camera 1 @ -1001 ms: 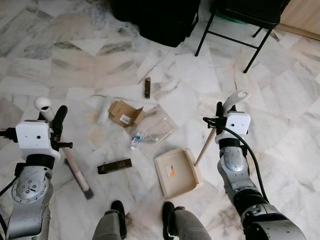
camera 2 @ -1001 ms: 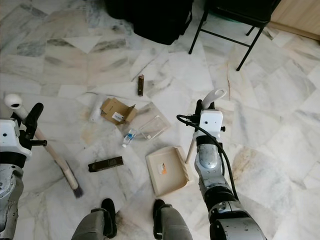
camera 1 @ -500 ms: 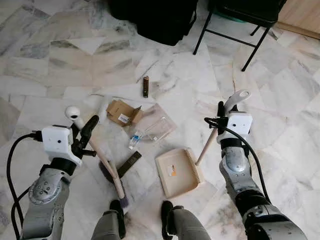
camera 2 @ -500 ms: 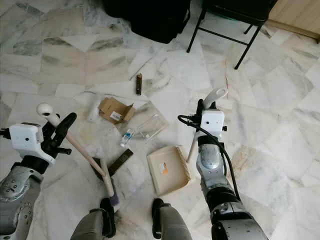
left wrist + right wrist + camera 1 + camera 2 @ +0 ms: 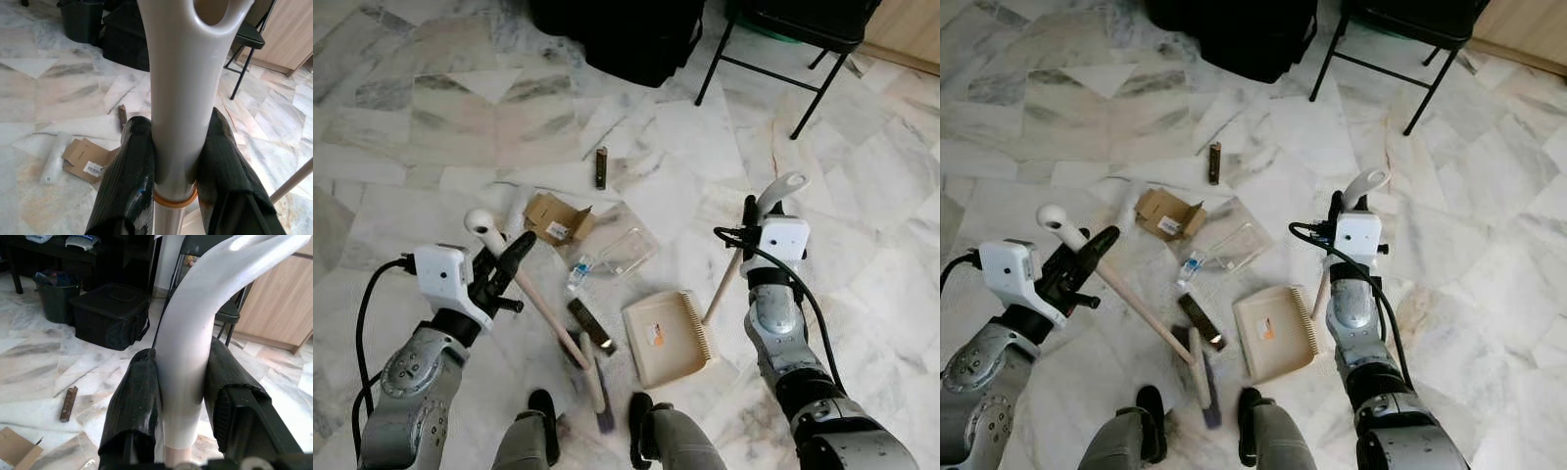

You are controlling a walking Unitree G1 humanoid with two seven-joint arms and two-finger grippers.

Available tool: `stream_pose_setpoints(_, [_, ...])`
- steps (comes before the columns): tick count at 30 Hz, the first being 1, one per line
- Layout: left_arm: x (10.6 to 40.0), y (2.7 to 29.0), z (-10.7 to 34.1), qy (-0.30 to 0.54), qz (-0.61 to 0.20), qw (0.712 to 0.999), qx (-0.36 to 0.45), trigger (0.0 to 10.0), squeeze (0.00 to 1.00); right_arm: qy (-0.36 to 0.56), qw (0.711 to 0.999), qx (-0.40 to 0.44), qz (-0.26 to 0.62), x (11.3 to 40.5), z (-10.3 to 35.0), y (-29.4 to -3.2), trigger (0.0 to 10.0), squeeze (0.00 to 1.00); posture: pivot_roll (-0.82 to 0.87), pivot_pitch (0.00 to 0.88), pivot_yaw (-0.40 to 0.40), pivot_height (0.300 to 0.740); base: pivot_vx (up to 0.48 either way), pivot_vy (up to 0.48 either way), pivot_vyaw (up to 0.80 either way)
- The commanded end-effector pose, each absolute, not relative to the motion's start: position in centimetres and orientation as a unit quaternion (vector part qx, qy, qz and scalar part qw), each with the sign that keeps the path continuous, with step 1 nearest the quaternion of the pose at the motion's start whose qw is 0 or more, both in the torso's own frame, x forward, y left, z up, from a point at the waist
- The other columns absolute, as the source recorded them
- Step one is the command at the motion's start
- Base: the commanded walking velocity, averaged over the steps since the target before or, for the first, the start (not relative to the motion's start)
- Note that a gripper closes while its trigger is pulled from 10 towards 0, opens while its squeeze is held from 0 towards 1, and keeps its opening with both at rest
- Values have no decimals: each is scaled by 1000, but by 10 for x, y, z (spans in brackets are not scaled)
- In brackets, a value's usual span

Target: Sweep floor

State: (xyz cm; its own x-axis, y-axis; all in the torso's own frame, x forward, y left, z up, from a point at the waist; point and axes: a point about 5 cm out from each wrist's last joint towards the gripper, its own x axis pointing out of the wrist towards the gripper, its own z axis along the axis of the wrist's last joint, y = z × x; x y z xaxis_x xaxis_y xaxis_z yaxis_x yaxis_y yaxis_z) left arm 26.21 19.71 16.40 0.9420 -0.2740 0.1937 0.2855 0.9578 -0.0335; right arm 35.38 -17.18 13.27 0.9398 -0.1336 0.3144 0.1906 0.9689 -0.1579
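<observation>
Floor [image 5: 440, 127] litter may miss the dustpan [image 5: 668, 338]: our left end effector [image 5: 173, 161] clamps the broom [image 5: 543, 313], the right end effector [image 5: 181, 396] clamps the dustpan handle, and the dark bar [image 5: 590, 324] could slide past.

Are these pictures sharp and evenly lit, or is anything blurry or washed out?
Eye views: evenly lit and sharp, the marble floor with soft sheen, no hard shadows. Left wrist view: the broom handle between the left gripper jaws looms large, slightly soft, with glare on its plastic; the cardboard box behind is clear. Right wrist view: the dustpan handle in the right gripper is blurred and washed out at top.
</observation>
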Motion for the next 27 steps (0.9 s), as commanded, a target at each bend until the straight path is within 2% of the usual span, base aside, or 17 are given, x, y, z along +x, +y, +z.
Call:
stream_pose_setpoints(1, [256, 199, 158, -78, -143, 986, -28, 10000, 0, -138, 979, -126, -86, 348, 123, -182, 10000, 0, 13, 435, -119, 740, 0, 0, 0])
stream_pose_setpoints(7, [254, 204, 164, -66, -151, 986, 0, 10000, 0, -153, 976, -126, -91, 351, 131, -183, 10000, 0, 13, 433, -112, 740, 0, 0, 0])
stream_pose_setpoints(10, [258, 218, 182, -100, -109, 988, 45, 10000, 0, -152, 976, -126, -92, 351, 131, -183, 10000, 0, 18, 430, -110, 740, 0, 0, 0])
stream_pose_setpoints(17, [261, 230, 195, -122, -70, 985, 98, 10000, 0, -151, 976, -125, -93, 349, 129, -183, 10000, 0, 17, 435, -100, 740, 0, 0, 0])
stream_pose_setpoints(20, [263, 232, 194, -141, -42, 985, 92, 10000, 0, -152, 976, -125, -94, 349, 128, -183, 10000, 0, 12, 437, -101, 740, 0, 0, 0])
stream_pose_setpoints(27, [267, 227, 176, -135, -30, 990, 27, 10000, 0, -152, 976, -128, -93, 347, 127, -185, 10000, 0, 5, 453, -109, 740, 0, 0, 0])
